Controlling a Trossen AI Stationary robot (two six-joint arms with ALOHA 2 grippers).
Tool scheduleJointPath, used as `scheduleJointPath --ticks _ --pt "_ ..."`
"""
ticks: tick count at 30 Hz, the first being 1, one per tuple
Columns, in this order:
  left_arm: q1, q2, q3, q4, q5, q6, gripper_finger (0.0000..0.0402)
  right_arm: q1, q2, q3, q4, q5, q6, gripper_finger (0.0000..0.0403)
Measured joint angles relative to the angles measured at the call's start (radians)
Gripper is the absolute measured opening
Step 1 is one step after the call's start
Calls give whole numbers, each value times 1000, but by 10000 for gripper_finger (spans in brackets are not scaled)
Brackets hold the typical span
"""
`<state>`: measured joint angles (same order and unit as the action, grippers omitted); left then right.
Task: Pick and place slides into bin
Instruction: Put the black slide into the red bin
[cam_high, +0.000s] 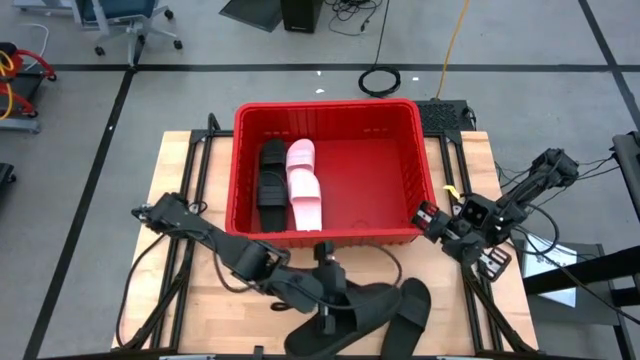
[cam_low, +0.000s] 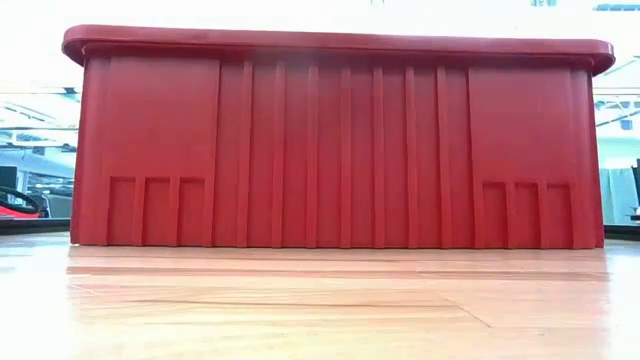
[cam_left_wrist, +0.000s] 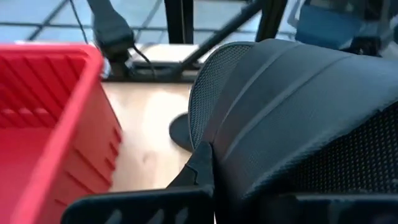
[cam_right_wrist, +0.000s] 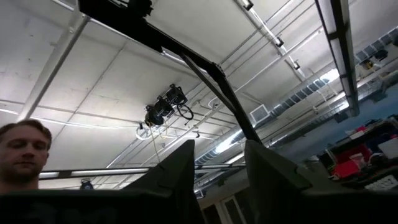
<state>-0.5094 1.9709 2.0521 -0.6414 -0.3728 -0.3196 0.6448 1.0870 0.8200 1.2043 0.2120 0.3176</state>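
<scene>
The red bin (cam_high: 330, 232) stands at the middle of the table, with black slides (cam_high: 271, 175) and pale pink slides (cam_high: 303, 185) lying on its floor. In front of the bin's near wall, my left gripper (cam_high: 335, 300) is shut on a black slide (cam_high: 368, 308), whose strap fills the left wrist view (cam_left_wrist: 292, 106). Another black slide (cam_high: 416, 305) lies on the table just right of it. By the bin's near right corner, my right gripper (cam_high: 428, 215) points up at the ceiling, open and holding nothing (cam_right_wrist: 217, 171). The low view shows only the bin's near wall (cam_low: 340, 150). My left gripper holds the black slide at the edge of its broad strap (cam_left_wrist: 214, 143), beside its dark finger (cam_left_wrist: 198, 171). It comes from the table's left, slanting downward. The slide itself hides most of the contact. The slide appears lifted off the table, near the bin's front wall (cam_left_wrist: 56, 124).
The wooden tabletop (cam_high: 200, 300) has free room at the near left and beside the bin's left wall. Black frame bars and cables run along both table sides. A person shows at the lower left of the right wrist view (cam_right_wrist: 25, 155).
</scene>
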Motion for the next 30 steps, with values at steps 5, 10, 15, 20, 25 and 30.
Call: scheduleJointPath --ticks 5,10,15,20,25,30 --pt "3 -73 0 9 -69 52 3 -38 0 0 4 5 -19 130" --pt "10 -154 0 15 -144 137 6 -82 0 0 4 56 -17 130" --pt "33 -226 0 8 -203 249 5 -136 0 0 9 80 -23 130" --pt "72 -288 0 -2 -260 368 8 -212 0 0 15 80 -23 130" --pt "139 -324 0 -36 -305 475 4 -303 -1 0 15 110 -14 130" --pt "213 -330 0 -71 -382 570 14 -382 -1 0 15 136 -15 130"
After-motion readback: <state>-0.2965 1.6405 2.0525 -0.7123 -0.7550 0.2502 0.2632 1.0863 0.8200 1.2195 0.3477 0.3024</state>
